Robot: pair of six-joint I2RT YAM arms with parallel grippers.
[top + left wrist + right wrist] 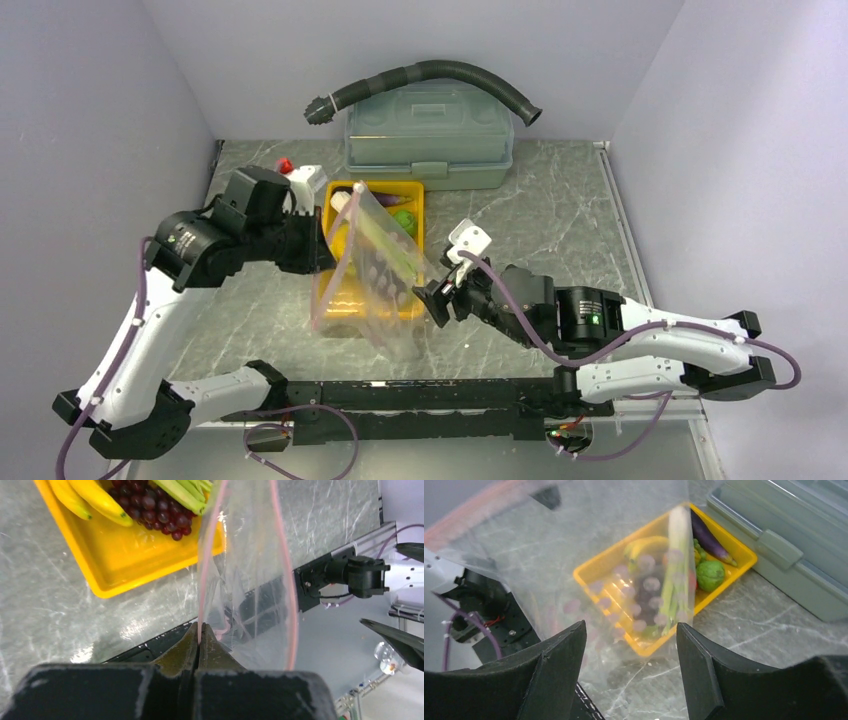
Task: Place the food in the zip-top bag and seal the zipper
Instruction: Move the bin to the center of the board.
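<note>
Left gripper (200, 635) is clamping the zipper (204, 570) | right gripper (630, 627) is gaping beside the bag (375, 270), which is hanging over the tray (125, 565) | food (155, 507) is lying in it | you should be pinching the free lip, spreading the mouth

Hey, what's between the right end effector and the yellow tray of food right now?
The clear zip-top bag, hanging from the left end effector; the right wrist view shows the tray through it.
</note>
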